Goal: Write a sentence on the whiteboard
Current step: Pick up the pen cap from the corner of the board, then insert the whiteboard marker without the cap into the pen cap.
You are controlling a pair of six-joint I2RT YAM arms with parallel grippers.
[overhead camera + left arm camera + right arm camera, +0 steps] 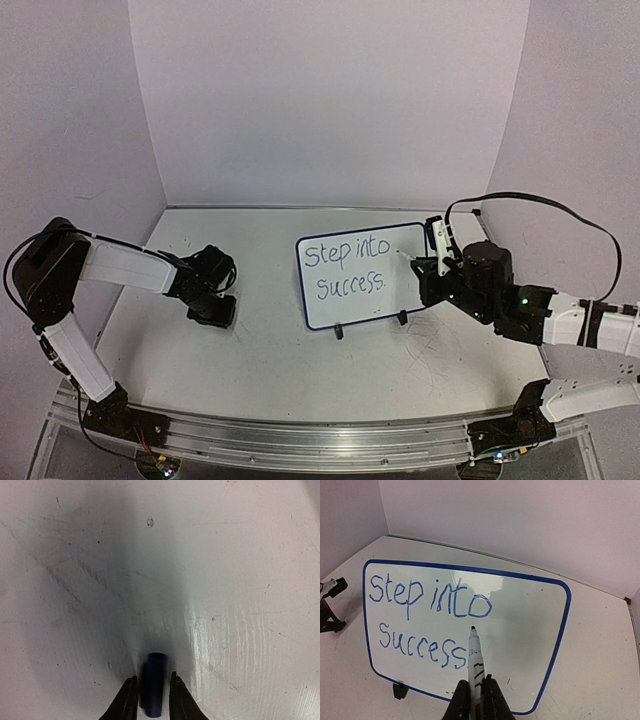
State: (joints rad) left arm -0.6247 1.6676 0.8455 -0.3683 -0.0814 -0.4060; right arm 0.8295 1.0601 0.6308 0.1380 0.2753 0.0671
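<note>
Top external view. Arm bases sit nearest the lens, bolted to an aluminium rail [300,440] at the table's [270,360] near edge. The whiteboard [372,306] stands on the table right of centre, propped on small black feet, its blue frame facing the arms. The sentence [348,268] reads "Step into success." in two lines and fills the upper left of the board. The left gripper [213,308] points down at the tabletop, well apart from the board's left edge. The right gripper [425,266] is just beside the board's right edge, aimed at its face.

Left wrist view. A dark blue cap [153,682] lies on its side on the scuffed tabletop between the two fingers [128,701]. The jaws flank it closely on both sides. The pads do not press on it yet; a gap shows on each side.

Right wrist view. The fingers [461,701] are clamped on a white marker [475,656], whose dark tip points at the board just right of the word "success". Whether the tip touches the surface cannot be told. The writing is blue, and one black foot [399,690] shows under the lower left corner.
</note>
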